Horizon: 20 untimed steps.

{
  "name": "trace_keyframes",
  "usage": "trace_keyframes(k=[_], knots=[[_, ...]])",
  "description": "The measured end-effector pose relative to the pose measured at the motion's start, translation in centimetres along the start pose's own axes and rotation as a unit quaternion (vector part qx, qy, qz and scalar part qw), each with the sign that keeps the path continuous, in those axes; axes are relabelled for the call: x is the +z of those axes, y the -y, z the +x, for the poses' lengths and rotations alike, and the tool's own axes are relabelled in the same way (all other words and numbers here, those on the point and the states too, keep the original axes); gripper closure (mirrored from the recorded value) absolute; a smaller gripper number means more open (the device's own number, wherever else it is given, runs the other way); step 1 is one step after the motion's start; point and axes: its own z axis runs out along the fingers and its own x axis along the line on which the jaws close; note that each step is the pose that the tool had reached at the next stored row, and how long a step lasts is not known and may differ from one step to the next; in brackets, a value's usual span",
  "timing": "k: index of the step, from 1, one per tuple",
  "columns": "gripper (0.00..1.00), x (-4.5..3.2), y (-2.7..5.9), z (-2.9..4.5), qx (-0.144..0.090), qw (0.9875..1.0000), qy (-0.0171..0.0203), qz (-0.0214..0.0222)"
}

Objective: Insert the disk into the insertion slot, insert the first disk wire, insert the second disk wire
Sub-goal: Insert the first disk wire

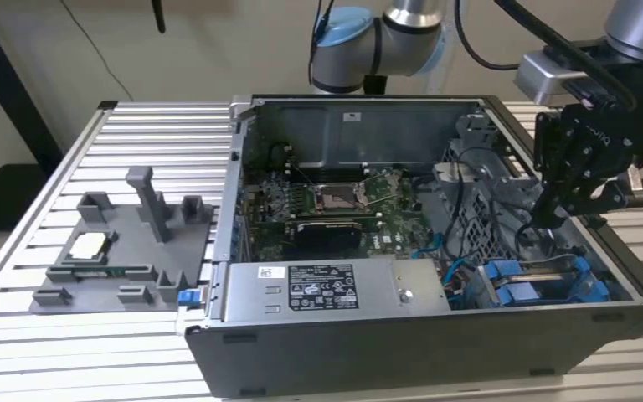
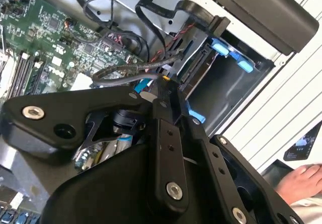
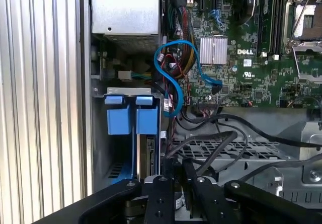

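In the exterior view, the open computer case [image 1: 411,352] holds the insertion slot [image 1: 589,280] at its 4 o'clock corner. The silver-grey, blue-bracketed disk [image 1: 539,272] sits in it, at 6 o'clock from the gripper [image 1: 542,222], whose jaws are pinched narrow among black wires [image 2: 126,69].

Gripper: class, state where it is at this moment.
The gripper hangs inside the open computer case, toward the exterior view's right, above the blue-railed insertion slot. The motherboard lies toward the exterior view's left of it.
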Motion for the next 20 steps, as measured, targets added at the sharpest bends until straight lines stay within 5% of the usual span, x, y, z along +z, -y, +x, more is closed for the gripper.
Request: trace_keyframes(k=[8,17,20], knots=[[0.81,1.00,0.51,1.01,0.000,1.0000,-0.0001,-0.0033],[0.81,1.57,2.11,1.98,0.000,0.9998,-0.0005,-0.0180],[0.81,2.03,2.31,2.17,0.000,0.9998,-0.0004,-0.0189]])
